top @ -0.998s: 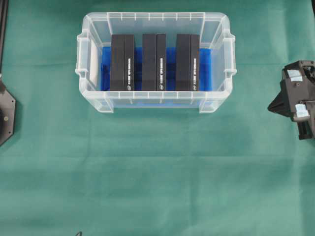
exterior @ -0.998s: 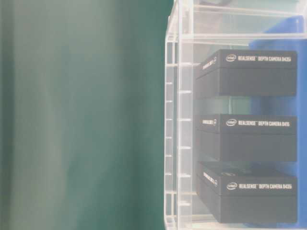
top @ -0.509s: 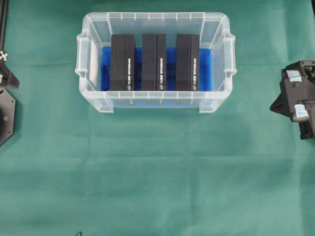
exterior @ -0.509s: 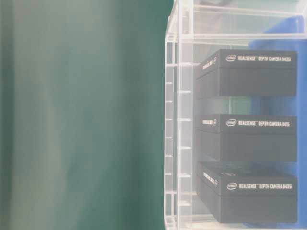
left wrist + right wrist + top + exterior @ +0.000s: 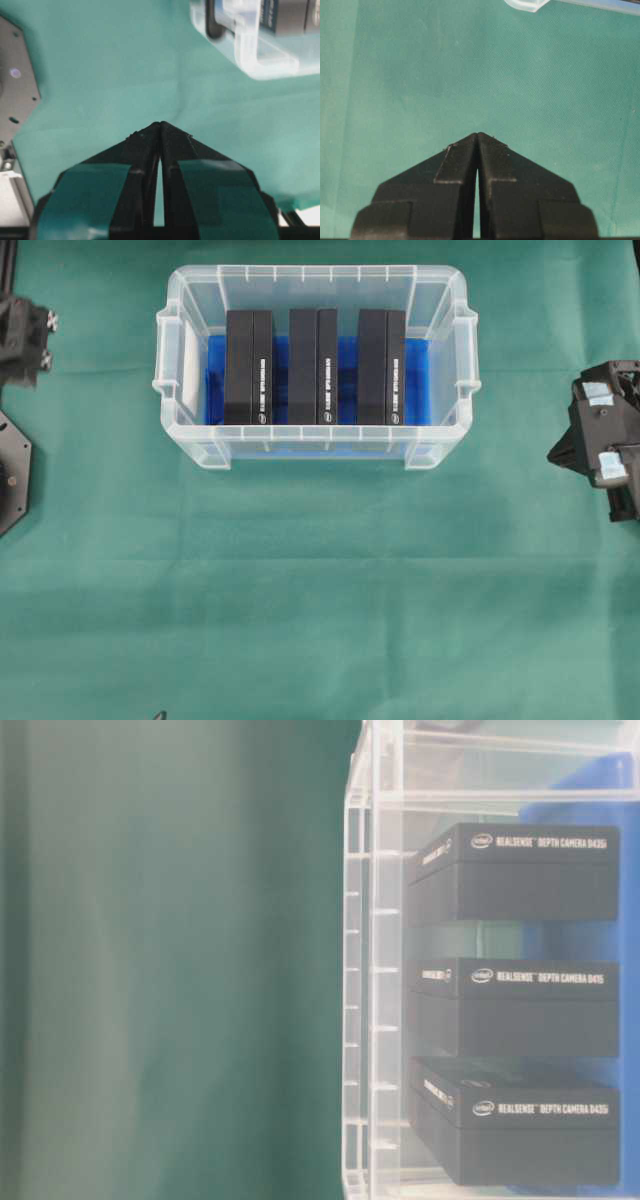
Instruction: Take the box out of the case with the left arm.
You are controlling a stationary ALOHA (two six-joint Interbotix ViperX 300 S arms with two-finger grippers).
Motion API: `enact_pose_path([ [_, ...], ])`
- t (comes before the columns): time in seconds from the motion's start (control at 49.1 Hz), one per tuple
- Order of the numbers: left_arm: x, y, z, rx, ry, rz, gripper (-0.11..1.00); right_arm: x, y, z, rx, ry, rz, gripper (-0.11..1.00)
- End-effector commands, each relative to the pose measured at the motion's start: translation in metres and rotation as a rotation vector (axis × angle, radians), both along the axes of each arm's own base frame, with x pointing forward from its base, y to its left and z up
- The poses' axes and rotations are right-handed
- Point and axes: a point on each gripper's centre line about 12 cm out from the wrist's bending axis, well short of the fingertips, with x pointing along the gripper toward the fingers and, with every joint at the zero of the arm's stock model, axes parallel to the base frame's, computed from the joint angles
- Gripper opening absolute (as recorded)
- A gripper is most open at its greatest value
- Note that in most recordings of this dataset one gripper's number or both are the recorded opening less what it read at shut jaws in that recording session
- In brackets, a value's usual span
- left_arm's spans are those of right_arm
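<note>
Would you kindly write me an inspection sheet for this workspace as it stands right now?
Surface: green cloth, lightly creased, covers the table.
Job's things: clear plastic rectangular case with blue lining holds three black boxes standing on edge, side by side; none lifted.
Clutter: nothing seen.
Grippers: left gripper with teal-taped fingers shut, empty, over cloth beside the case's corner; right gripper, black with pale patches, shut, empty, parked at the right edge.
Cables: nothing seen.
Surroundings: grey metal base plate at the left edge.
</note>
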Motion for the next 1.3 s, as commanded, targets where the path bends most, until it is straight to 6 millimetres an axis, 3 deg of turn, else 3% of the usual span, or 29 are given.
enact_pose_path([
  [0.0, 0.0, 0.015, 0.009, 0.018, -0.015, 0.02, 0.02, 0.005, -0.001, 0.009, -0.001, -0.026, -0.005, -0.01],
  [0.224, 0.003, 0.041, 0.01, 0.04, 0.03, -0.017, 0.02, 0.005, -0.001, 0.009, -0.001, -0.026, -0.005, -0.01],
  [0.428, -0.002, 0.044, 0.001, 0.004, 0.124, -0.02, 0.02, 0.005, -0.001, 0.009, -0.011, -0.026, -0.001, -0.01],
  [0.713, -0.007, 0.047, -0.003, 0.003, 0.123, -0.042, 0.02, 0.005, -0.004, 0.008, -0.044, -0.024, 0.009, -0.01],
  [0.875, -0.008, 0.047, -0.009, -0.022, 0.129, 0.046, 0.09, 0.004, -0.004, 0.007, -0.044, -0.013, 0.009, -0.01],
  [0.998, -0.008, 0.048, -0.013, -0.023, 0.124, 0.062, 0.25, 0.0, -0.005, 0.006, -0.046, 0.019, 0.008, -0.01],
  [1.201, -0.002, 0.042, -0.012, -0.003, 0.08, 0.029, 0.77, -0.004, -0.005, 0.004, -0.047, 0.06, 0.007, -0.01],
  [1.283, -0.001, 0.041, -0.011, 0.002, 0.067, 0.029, 0.93, -0.006, -0.005, 0.005, -0.048, 0.069, 0.006, -0.01],
])
